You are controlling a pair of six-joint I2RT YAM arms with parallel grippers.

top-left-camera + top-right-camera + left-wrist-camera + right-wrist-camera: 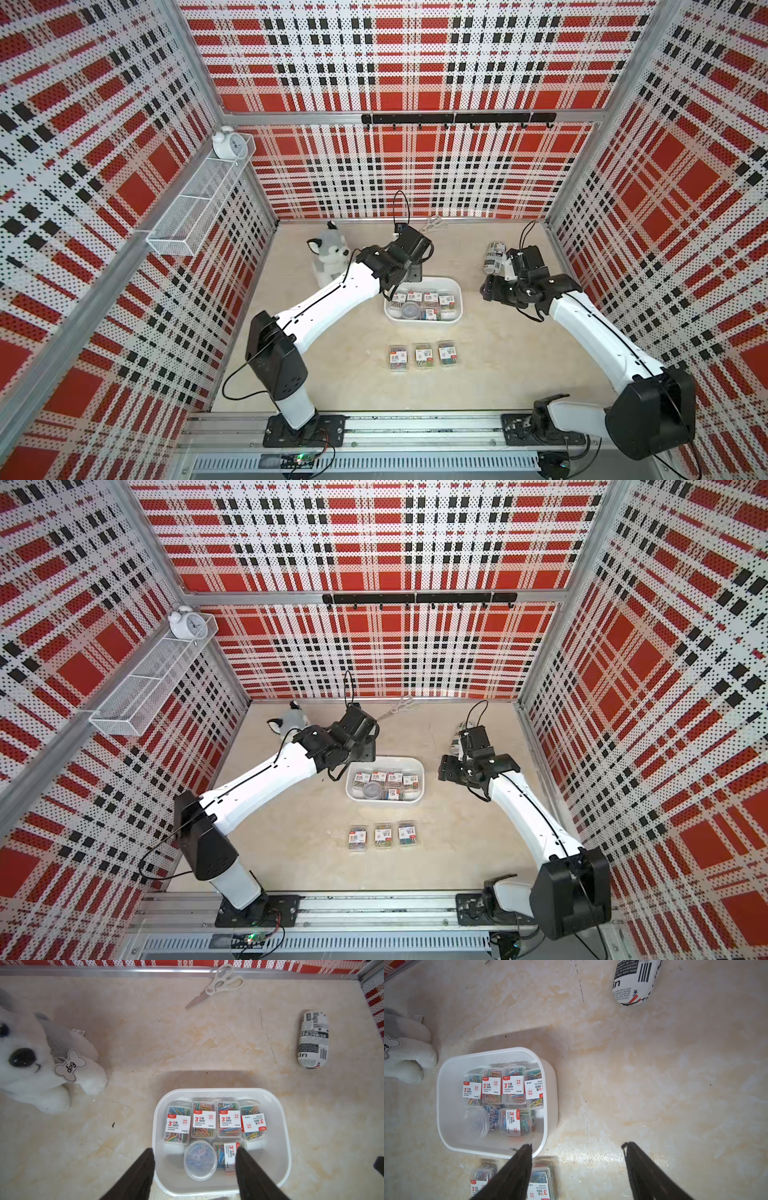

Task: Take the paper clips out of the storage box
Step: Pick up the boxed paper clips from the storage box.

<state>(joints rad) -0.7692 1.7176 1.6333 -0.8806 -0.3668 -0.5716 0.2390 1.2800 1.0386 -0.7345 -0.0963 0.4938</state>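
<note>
The left fingers [141,1172], apart above the storage box [218,1091], should next drop around the round tub [200,1159] and squeeze, while the right fingers [512,1172] hang apart and empty.

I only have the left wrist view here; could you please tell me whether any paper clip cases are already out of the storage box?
Observer: Yes, three cases lie in a row on the table, on the robot's side of the storage box and apart from it.
Operator: Thank you. Where is the right gripper?
Observer: The right gripper hovers to the right of the box, open and empty.
Operator: Is there anything on the walls?
Observer: A white alarm clock sits in a wire-mesh basket on the left wall.
</note>
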